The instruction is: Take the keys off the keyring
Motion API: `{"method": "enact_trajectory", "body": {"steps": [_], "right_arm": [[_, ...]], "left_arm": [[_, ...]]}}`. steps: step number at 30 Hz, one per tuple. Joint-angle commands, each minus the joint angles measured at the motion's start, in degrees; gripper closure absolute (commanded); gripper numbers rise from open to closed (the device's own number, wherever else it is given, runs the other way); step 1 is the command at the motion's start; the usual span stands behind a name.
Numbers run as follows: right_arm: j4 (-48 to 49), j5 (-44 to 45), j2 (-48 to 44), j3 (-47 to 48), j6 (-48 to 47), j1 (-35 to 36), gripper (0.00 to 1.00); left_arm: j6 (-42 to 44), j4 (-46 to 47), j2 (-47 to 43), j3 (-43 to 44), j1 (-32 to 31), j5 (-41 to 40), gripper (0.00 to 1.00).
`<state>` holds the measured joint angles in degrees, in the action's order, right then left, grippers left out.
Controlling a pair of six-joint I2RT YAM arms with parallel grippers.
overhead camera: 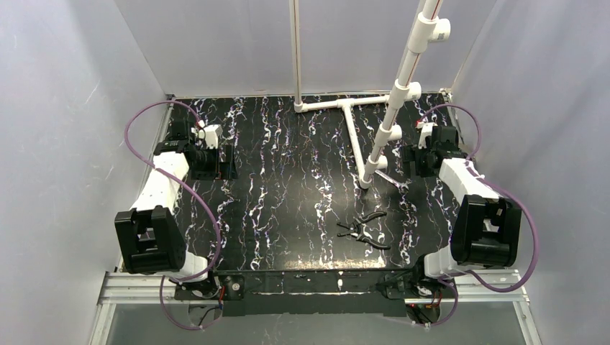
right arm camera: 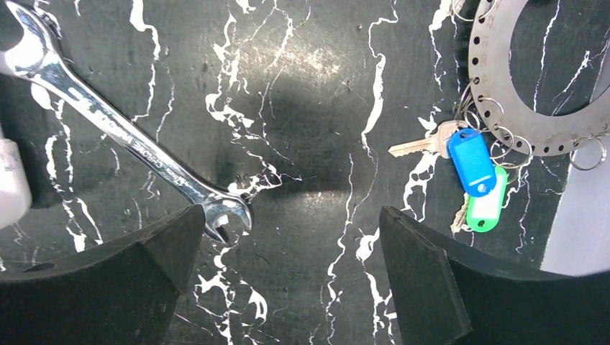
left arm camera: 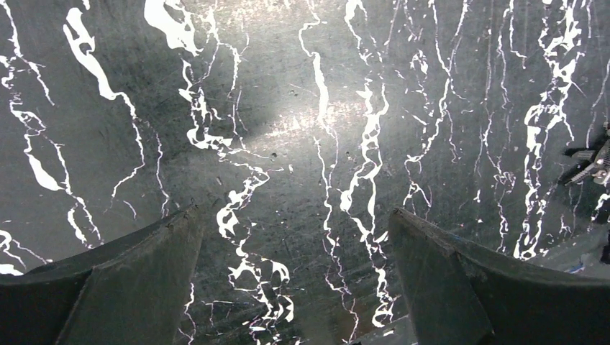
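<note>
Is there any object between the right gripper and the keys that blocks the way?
Nothing visible does. In the right wrist view the right gripper is open over bare table, and the keys lie just beyond one finger. The wrench lies off to the other side; the perforated metal plate is behind the keys.

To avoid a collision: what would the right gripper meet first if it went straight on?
Probably the bare table; the keys lie aside, but the wrench ends close to one of its fingers.

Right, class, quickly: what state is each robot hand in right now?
Left hand: open, holding nothing.
Right hand: open, holding nothing.
</note>
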<state>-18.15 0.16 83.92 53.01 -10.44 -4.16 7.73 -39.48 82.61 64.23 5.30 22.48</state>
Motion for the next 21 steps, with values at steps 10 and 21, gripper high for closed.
{"method": "enact_trajectory", "body": {"steps": [10, 21], "right_arm": [[-13.1, 0.3, 19.0, 19.9, -14.5, -7.0, 0.0], [-20.0, -6.2, 31.9, 35.6, -18.1, -12.5, 0.0]], "left_arm": [[2.2, -3.6, -0.9, 4.3, 0.3, 6.5, 0.01], [3.4, -5.1, 1.0, 5.9, 0.2, 8.7, 0.01]]}}
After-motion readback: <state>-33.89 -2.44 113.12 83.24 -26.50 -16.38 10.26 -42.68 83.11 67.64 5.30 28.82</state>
